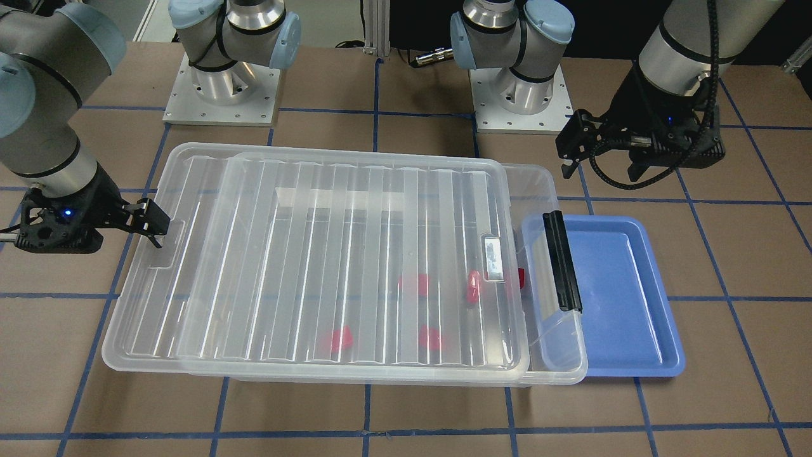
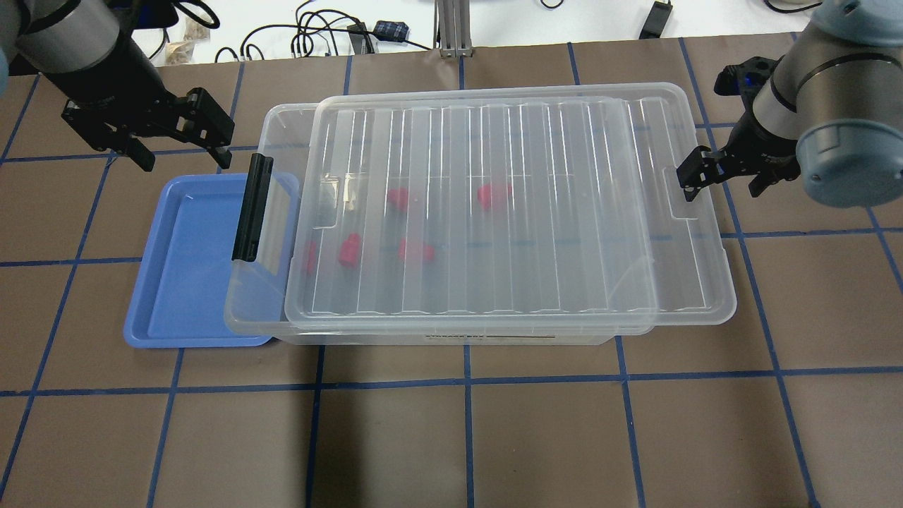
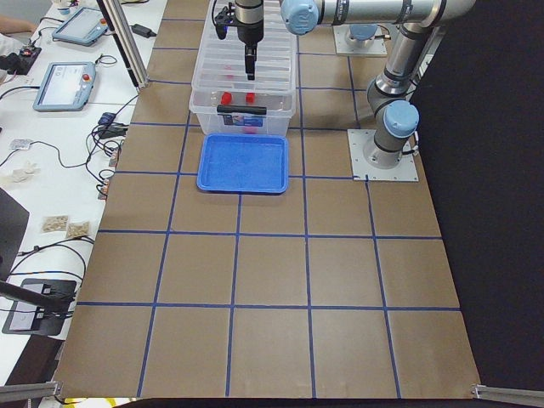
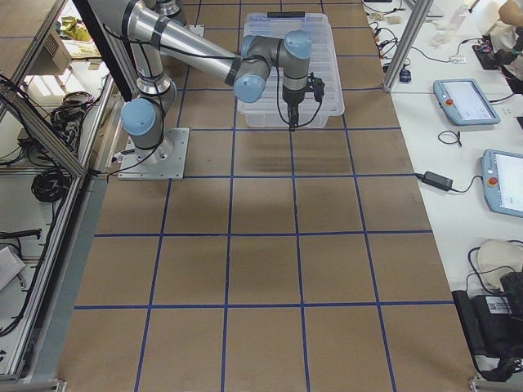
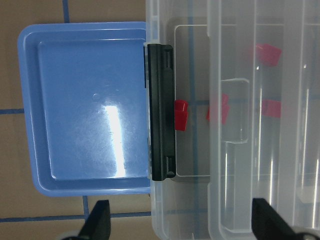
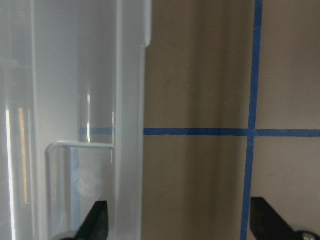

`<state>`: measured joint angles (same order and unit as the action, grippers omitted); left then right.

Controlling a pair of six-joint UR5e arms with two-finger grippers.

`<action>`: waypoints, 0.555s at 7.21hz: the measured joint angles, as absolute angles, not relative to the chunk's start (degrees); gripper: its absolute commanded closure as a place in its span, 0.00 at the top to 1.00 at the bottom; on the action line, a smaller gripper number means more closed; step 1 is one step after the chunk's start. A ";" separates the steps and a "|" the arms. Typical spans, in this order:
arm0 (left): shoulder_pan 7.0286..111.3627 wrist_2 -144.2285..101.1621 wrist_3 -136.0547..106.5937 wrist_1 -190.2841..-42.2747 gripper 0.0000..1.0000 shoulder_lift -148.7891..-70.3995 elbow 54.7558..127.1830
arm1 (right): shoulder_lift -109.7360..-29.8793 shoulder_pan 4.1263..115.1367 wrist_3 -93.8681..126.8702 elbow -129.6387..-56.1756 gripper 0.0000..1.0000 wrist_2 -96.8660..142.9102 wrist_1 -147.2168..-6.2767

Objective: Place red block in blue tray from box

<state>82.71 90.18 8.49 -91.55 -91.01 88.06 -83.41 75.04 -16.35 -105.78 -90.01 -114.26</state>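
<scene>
Clear box (image 2: 494,337), ribbed lid (image 2: 494,212) askew, holds the red block (image 5: 180,114) in the gap by its latch (image 2: 252,208), beside the empty blue tray (image 2: 183,282). Left gripper (image 2: 185,162) and right gripper (image 2: 723,182) hang wide open, holding nothing. Lid-clearing seems the step in hand, and a further pull is likely needed next.

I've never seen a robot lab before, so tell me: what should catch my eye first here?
A large clear box fills the middle of the table, its ribbed lid offset toward the robot's right, with red blocks showing through it. A blue tray lies at the box's left end, and the left gripper and right gripper hover open, one at each end.
</scene>
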 measured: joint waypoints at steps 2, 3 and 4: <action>82.88 91.49 8.70 -90.99 1.00 -91.77 88.35 | -83.41 72.12 -20.33 -105.81 1.00 -90.00 -114.55; 82.70 91.74 8.89 -90.65 1.00 -91.96 88.32 | -83.41 70.48 -22.53 -105.82 1.00 -90.00 -114.74; 82.38 91.84 8.99 -90.32 1.00 -92.07 88.25 | -83.41 68.99 -24.35 -105.82 1.00 -89.98 -114.82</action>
